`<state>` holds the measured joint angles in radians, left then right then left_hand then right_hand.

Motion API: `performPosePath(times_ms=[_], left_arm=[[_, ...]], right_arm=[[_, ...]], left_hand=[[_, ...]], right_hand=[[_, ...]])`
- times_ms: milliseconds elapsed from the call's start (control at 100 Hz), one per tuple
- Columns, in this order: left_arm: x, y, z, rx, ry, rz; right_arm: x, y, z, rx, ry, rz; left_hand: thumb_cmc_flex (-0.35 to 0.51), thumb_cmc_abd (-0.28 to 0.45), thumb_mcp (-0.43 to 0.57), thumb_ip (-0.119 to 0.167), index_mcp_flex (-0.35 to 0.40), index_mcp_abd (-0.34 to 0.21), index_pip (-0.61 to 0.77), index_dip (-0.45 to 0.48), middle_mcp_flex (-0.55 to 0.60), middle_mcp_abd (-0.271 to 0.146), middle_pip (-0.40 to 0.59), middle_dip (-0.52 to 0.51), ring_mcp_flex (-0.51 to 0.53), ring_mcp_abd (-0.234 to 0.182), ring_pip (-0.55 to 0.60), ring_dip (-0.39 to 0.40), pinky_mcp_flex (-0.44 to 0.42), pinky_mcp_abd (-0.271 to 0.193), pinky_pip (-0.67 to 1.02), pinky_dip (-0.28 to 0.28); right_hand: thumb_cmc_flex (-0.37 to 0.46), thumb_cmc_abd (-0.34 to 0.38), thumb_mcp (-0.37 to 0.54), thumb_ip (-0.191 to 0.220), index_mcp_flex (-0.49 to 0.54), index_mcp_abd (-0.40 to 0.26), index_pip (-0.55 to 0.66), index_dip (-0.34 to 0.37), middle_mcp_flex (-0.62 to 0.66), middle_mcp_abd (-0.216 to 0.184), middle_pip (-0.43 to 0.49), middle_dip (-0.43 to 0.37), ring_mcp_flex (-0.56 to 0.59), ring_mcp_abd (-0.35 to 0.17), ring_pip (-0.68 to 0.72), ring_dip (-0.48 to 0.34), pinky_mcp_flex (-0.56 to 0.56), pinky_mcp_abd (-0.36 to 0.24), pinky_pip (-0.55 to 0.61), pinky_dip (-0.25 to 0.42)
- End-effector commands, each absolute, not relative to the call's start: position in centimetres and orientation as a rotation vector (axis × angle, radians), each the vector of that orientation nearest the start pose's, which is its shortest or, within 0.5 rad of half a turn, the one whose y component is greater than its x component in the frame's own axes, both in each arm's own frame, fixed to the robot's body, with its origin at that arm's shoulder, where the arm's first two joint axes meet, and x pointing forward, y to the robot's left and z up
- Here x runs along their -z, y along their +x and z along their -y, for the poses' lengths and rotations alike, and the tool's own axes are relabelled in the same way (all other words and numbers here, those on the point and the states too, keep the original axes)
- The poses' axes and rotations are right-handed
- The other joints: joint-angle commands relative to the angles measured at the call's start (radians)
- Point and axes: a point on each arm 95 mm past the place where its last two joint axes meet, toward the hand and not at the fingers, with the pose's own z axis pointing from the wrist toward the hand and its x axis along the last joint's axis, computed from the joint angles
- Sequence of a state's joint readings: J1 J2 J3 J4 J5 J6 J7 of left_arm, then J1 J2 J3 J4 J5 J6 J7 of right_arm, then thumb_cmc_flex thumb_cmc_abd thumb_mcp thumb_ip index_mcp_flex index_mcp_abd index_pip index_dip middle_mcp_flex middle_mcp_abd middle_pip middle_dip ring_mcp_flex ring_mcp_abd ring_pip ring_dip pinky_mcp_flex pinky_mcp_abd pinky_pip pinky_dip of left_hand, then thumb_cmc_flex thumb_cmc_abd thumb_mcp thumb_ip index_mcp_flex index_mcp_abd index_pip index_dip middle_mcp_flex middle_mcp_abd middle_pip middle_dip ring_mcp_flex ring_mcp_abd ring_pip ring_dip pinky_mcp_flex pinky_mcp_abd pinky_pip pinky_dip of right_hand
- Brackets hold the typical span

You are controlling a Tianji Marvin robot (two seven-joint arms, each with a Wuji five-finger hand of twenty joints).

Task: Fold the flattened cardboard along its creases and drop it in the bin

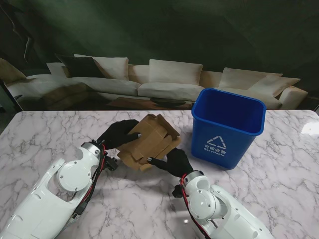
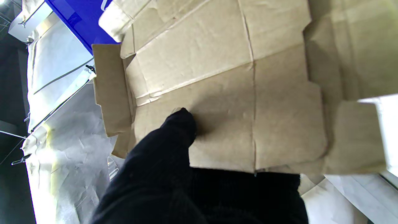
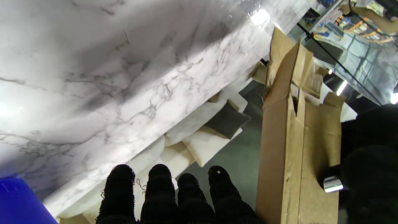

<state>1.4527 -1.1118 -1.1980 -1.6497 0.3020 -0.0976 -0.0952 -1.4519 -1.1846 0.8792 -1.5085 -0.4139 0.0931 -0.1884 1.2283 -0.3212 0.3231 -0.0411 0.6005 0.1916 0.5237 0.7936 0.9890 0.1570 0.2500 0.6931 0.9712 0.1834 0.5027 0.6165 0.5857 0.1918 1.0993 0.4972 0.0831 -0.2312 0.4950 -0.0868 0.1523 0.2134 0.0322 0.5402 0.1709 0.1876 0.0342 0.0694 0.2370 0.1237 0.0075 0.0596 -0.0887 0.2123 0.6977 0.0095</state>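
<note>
The brown cardboard (image 1: 149, 141) is partly folded into a creased bundle with its flaps sticking out, and sits between my two black-gloved hands just left of the blue bin (image 1: 227, 127). My left hand (image 1: 117, 133) grips its far left edge. In the left wrist view one fingertip (image 2: 182, 123) presses on the cardboard's face (image 2: 236, 93). My right hand (image 1: 174, 160) holds the near right side. In the right wrist view the cardboard (image 3: 298, 146) stands edge-on between the thumb (image 3: 367, 161) and the straight fingers (image 3: 160, 186).
The bin stands open-topped on the marble table (image 1: 279, 169), right of the cardboard and close to it. Its blue wall shows in both wrist views (image 2: 79, 21) (image 3: 15, 199). A light sofa (image 1: 169, 79) lies beyond the table's far edge.
</note>
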Motion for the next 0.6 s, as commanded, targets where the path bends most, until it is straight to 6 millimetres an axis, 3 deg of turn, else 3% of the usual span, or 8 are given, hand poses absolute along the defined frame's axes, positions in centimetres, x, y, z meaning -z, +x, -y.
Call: performPosePath(times_ms=[0, 190, 210, 260, 310, 500, 530, 590], left_arm=[[26.7, 42.4, 3.4, 2.112, -1.661, -1.257], [26.5, 42.0, 3.4, 2.152, -1.663, -1.246], [26.5, 42.0, 3.4, 2.153, -1.664, -1.246], [26.6, 41.9, 3.4, 2.159, -1.67, -1.243], [26.7, 41.9, 3.5, 2.16, -1.679, -1.241], [27.2, 41.9, 3.6, 2.168, -1.715, -1.238], [27.3, 41.9, 3.7, 2.171, -1.725, -1.236], [27.5, 41.8, 3.7, 2.174, -1.735, -1.241]], right_arm=[[35.7, 38.2, -11.5, 2.222, -2.11, 1.468], [35.2, 38.2, -11.7, 2.277, -2.088, 1.378], [35.1, 38.2, -11.7, 2.283, -2.086, 1.368], [34.9, 38.1, -11.7, 2.297, -2.077, 1.354], [34.7, 38.0, -11.8, 2.307, -2.059, 1.335], [34.0, 37.2, -12.3, 2.35, -1.974, 1.264], [33.8, 37.1, -12.3, 2.357, -1.963, 1.249], [33.6, 36.9, -12.4, 2.375, -1.943, 1.222]], left_hand=[[0.063, 0.021, 0.057, 0.006, -0.007, -0.069, 0.068, 0.003, 0.003, -0.014, 0.018, 0.012, 0.011, -0.05, 0.058, 0.026, 0.002, -0.027, 0.02, 0.03], [0.063, 0.022, 0.058, 0.006, -0.008, -0.071, 0.068, 0.002, 0.003, -0.015, 0.019, 0.013, 0.008, -0.05, 0.059, 0.027, 0.002, -0.029, 0.021, 0.032], [0.063, 0.022, 0.058, 0.006, -0.008, -0.07, 0.068, 0.002, 0.003, -0.015, 0.019, 0.013, 0.007, -0.037, 0.058, 0.027, 0.002, -0.029, 0.02, 0.032], [0.063, 0.022, 0.056, 0.005, -0.009, -0.07, 0.067, 0.001, 0.002, -0.014, 0.018, 0.012, 0.002, -0.022, 0.057, 0.027, 0.001, -0.028, 0.02, 0.032], [0.063, 0.022, 0.056, 0.006, -0.01, -0.069, 0.067, 0.0, 0.001, -0.013, 0.017, 0.012, 0.001, -0.022, 0.058, 0.027, -0.002, -0.026, 0.018, 0.032], [0.063, 0.024, 0.057, 0.006, -0.011, -0.071, 0.067, 0.0, -0.002, -0.011, 0.016, 0.012, -0.004, -0.027, 0.058, 0.028, -0.007, -0.025, 0.015, 0.032], [0.063, 0.025, 0.057, 0.006, -0.011, -0.071, 0.067, 0.0, -0.003, -0.01, 0.016, 0.012, -0.005, -0.029, 0.057, 0.028, -0.01, -0.023, 0.014, 0.032], [0.063, 0.026, 0.056, 0.005, -0.012, -0.072, 0.067, 0.0, -0.003, -0.026, 0.018, 0.014, -0.007, -0.03, 0.057, 0.028, -0.013, -0.025, 0.013, 0.033]], right_hand=[[-0.014, -0.027, 0.012, -0.028, -0.039, -0.027, 0.034, 0.103, -0.024, -0.019, -0.009, -0.004, -0.015, -0.02, -0.025, -0.016, -0.008, -0.006, -0.009, -0.009], [0.05, -0.037, 0.0, -0.022, -0.029, -0.051, -0.004, 0.121, -0.019, -0.025, 0.009, 0.004, -0.006, -0.025, -0.021, -0.015, -0.004, -0.007, -0.004, -0.009], [0.072, -0.035, -0.015, -0.02, -0.032, -0.066, 0.007, 0.15, -0.02, -0.026, 0.016, 0.008, -0.004, -0.024, -0.02, -0.015, -0.002, -0.007, -0.001, -0.006], [0.122, -0.02, -0.051, -0.012, -0.05, -0.112, 0.104, 0.243, -0.021, -0.028, 0.011, 0.004, -0.003, -0.022, -0.02, -0.015, 0.007, -0.005, 0.013, 0.004], [0.174, -0.011, -0.081, -0.007, -0.058, -0.168, 0.181, 0.264, -0.021, -0.034, 0.009, 0.003, 0.002, -0.021, -0.016, -0.014, 0.019, 0.0, 0.033, 0.021], [0.365, 0.086, -0.248, 0.017, -0.07, -0.327, 0.417, 0.221, -0.014, -0.069, 0.046, 0.021, 0.024, -0.033, -0.005, 0.001, 0.026, 0.007, 0.038, 0.04], [0.435, 0.117, -0.345, 0.031, -0.076, -0.345, 0.474, 0.185, -0.007, -0.073, 0.088, 0.041, 0.027, -0.037, -0.002, 0.004, 0.027, 0.007, 0.038, 0.041], [0.482, 0.139, -0.368, 0.035, -0.075, -0.377, 0.527, 0.196, -0.002, -0.089, 0.132, 0.062, 0.037, -0.041, 0.005, 0.007, 0.032, 0.007, 0.04, 0.043]])
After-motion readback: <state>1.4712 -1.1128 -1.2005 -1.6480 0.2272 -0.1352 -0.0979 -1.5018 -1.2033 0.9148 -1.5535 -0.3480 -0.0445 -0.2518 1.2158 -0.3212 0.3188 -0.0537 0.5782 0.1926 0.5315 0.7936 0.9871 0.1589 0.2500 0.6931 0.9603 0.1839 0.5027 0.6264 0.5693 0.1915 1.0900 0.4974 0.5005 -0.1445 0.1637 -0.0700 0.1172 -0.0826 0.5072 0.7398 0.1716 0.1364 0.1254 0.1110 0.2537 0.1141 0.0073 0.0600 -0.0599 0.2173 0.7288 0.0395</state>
